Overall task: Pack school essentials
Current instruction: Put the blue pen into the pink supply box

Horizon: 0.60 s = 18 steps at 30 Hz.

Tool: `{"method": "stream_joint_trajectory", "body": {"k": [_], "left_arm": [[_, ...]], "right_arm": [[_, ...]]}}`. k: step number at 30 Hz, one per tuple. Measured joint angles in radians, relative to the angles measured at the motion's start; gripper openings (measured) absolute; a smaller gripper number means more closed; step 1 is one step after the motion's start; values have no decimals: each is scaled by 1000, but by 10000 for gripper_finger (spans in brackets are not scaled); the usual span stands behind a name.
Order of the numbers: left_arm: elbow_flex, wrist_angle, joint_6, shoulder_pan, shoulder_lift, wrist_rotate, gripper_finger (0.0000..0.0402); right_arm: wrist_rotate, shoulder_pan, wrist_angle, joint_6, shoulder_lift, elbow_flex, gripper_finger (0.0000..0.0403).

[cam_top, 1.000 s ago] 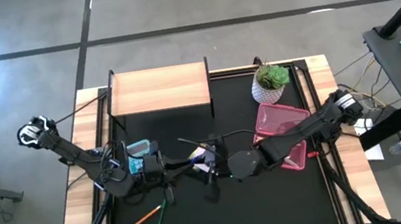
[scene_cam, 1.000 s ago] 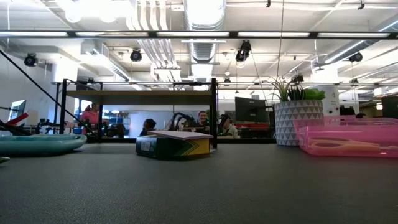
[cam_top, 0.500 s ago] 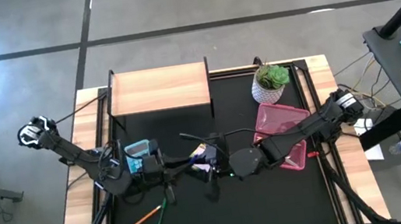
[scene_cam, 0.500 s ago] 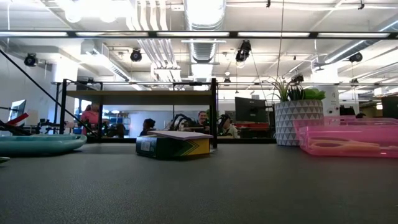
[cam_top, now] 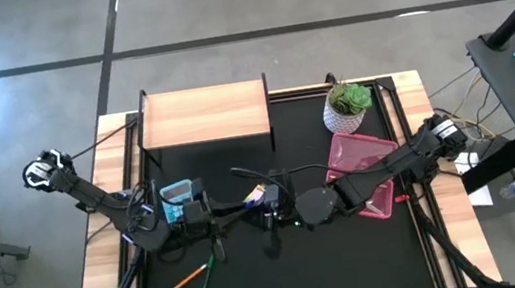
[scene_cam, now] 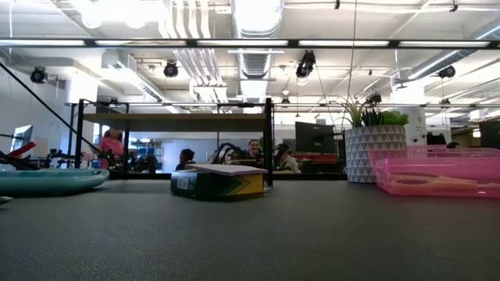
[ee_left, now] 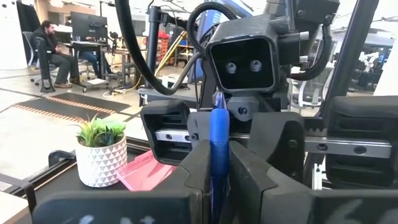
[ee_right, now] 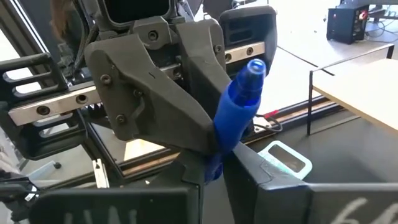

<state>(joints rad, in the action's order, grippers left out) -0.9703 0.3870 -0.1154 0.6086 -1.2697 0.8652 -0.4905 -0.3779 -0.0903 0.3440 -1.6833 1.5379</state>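
A blue pen [ee_left: 218, 134] hangs high over the middle of the table, and both grippers are shut on it. My left gripper [cam_top: 250, 204] comes in level from the table's left. My right gripper [cam_top: 269, 204] comes in level from the right and faces it. An orange pencil [cam_top: 180, 285] and a green pen [cam_top: 205, 278] lie flat on the mat near the front left. Yellow-handled scissors [scene_cam: 422, 182] lie in the pink tray [cam_top: 361, 158]. A small dark box [scene_cam: 218, 182] with a pinkish top rests on the mat. My left gripper [ee_left: 219, 163] pinches the blue pen's barrel [ee_left: 218, 149] between its two fingers. They reach in level from the table's left and lie across the pen, which is clear of the table. My right gripper [ee_right: 213, 169] pinches the pen's lower part [ee_right: 216, 160] between its two fingers. They reach in level from the table's right, across the pen. The pen's rounded end [ee_right: 254, 68] sticks out past my left gripper's fingers [ee_right: 155, 93].
A potted plant [cam_top: 348, 103] stands at the back right beside the pink tray. A wooden shelf [cam_top: 203, 114] stands at the back. A teal-rimmed case [cam_top: 179, 197] lies under my left arm. Bare mat lies toward the front right.
My right gripper's fingers have shut on the blue pen that my left gripper holds. Both arms have stayed where they were, and the pen has stayed lifted between them.
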Motion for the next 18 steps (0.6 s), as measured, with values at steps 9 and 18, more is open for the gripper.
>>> {"method": "stream_joint_trajectory", "body": {"k": [9,18], "left_arm": [[0,-1,-1,0,0,-3,30],[9,-3,-1,-1,0,7,141]], "right_arm": [[19,0,26,11,7,0,21],[27,3,249,84,46,12,20]]}}
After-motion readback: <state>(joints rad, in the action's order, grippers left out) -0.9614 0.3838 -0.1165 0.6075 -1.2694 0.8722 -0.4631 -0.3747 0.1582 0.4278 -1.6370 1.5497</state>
